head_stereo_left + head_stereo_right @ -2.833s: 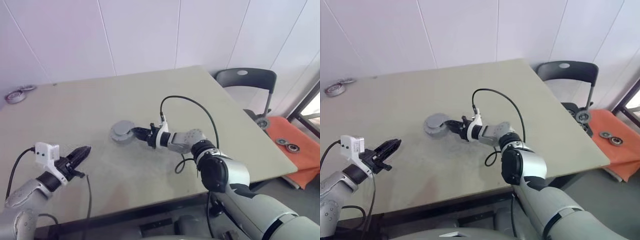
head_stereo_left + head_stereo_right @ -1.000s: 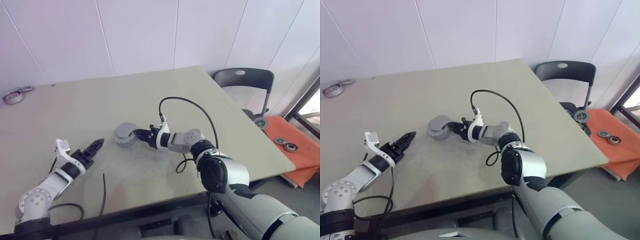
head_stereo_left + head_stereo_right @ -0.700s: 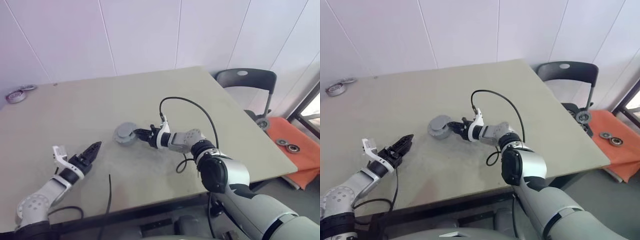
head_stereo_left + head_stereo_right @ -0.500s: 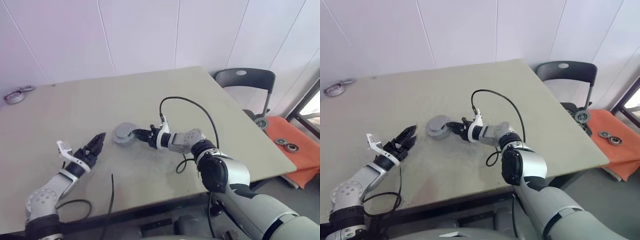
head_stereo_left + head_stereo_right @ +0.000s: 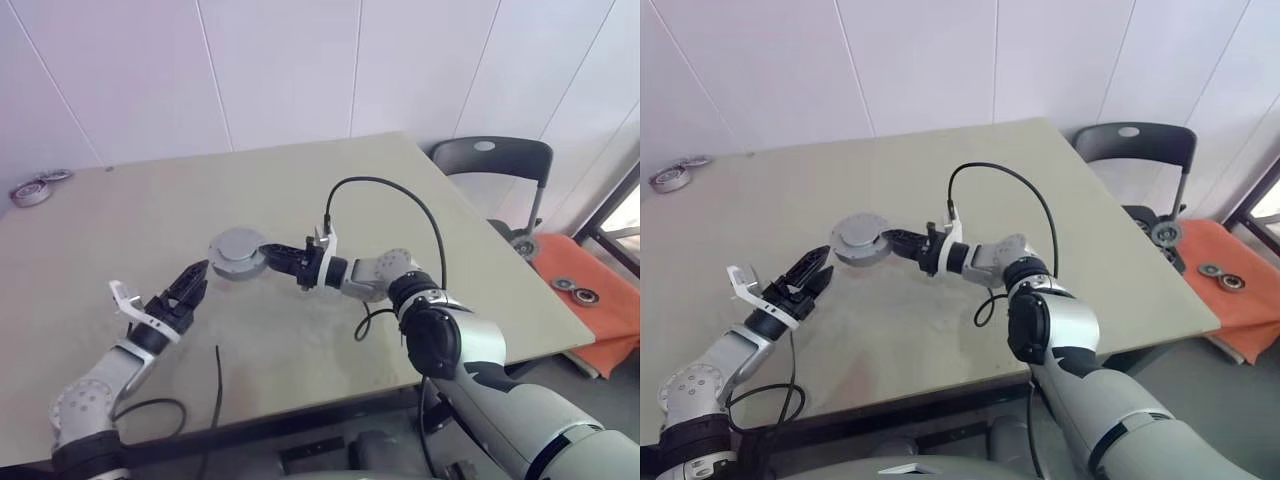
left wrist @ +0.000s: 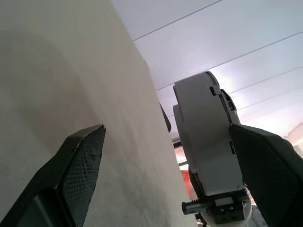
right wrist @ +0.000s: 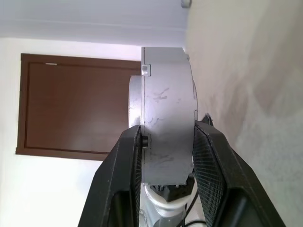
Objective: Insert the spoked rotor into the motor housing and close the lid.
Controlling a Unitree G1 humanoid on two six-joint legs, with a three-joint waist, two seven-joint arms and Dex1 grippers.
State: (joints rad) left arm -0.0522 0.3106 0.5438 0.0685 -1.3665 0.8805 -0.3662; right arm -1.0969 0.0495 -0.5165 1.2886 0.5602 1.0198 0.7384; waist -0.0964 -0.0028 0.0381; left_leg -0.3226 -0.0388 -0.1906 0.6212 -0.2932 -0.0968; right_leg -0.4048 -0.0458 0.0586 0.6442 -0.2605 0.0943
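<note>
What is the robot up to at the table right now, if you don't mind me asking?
The right gripper is clamped on the edge of a round grey motor unit and holds it clear of the beige table. The left gripper is open and reaches toward the unit from the other side without touching it. It looks like a handover or a two-handed grip is being set up. A grey chair stands at the far corner.

Beige table (image 5: 300,190) — metal rings (image 5: 32,190) at its far-left corner
</note>
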